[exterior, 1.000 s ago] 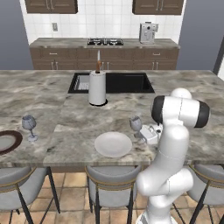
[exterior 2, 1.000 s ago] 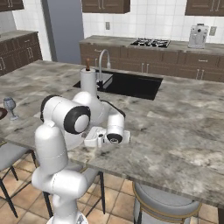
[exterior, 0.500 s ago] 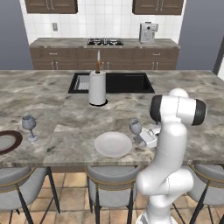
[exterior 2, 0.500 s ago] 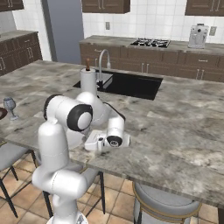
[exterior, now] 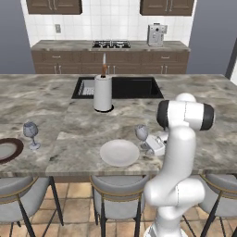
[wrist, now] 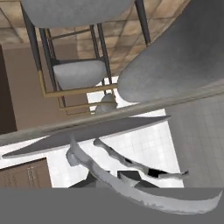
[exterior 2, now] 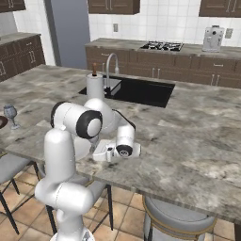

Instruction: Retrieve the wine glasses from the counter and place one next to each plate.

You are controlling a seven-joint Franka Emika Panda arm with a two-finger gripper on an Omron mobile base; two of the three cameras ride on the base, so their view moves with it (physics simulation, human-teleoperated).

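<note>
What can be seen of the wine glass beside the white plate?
The wine glass is small and clear with a grey-blue tint: a rounded bowl on a thin stem. It stands upright on the island, just right of the white plate. The gripper is at its stem, low on its right; whether they touch I cannot tell.

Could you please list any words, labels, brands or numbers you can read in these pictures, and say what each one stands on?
None can be read.
The paper-towel roll, the white plate, the dark-rimmed plate and both wine glasses are plain.
The appliance on the back counter shows no legible marking at this size.
</note>
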